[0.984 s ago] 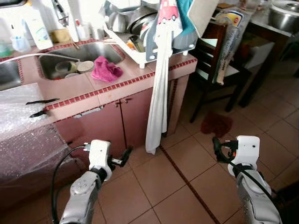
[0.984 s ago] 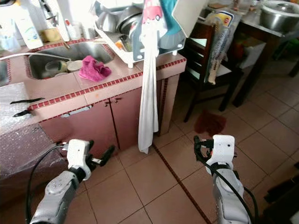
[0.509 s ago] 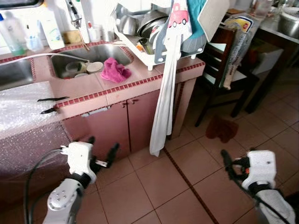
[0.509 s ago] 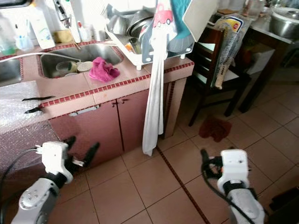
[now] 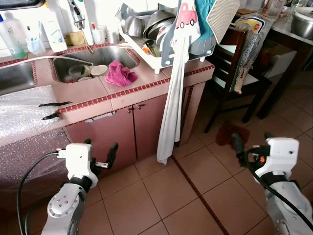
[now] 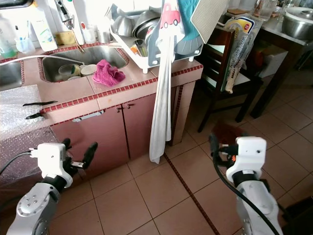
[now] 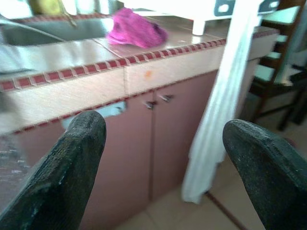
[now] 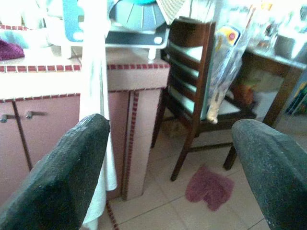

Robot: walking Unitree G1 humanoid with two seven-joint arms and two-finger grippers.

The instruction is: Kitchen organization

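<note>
my left gripper (image 5: 100, 154) hangs low with fingers spread and empty; the pink cloth (image 5: 121, 74) lies above and ahead of them on the table (image 5: 93, 93). my right gripper (image 8: 172, 158) is splayed too, pointing toward the chair (image 5: 234, 68).

Two silver arms are showing at the frame's lower corners, each wearing a white wrist housing, trailing black cables.
</note>
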